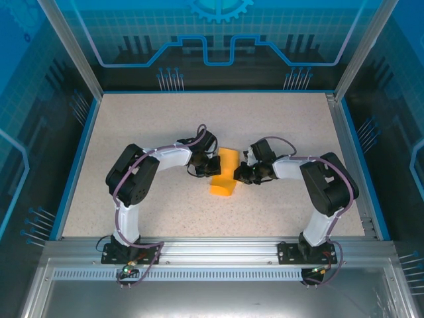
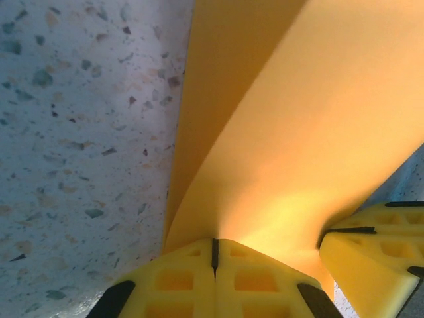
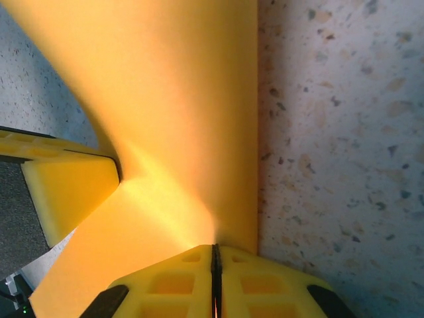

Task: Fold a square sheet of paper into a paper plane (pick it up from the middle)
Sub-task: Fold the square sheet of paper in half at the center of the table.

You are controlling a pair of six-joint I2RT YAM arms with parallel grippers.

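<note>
Okay, your left pincer (image 1: pixel 213 165): pads pressed together, pinching the square sheet of paper (image 1: pixel 224 177) on its left side | your right pincer (image 1: pixel 241 173): clamped tight on the same sheet from the opposite side | sheet: middle of the bench (image 1: pixel 132 119), curving up between the two pincers, orange and unmarked

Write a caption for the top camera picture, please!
The left gripper and right gripper pinch the orange paper from opposite sides.
</note>
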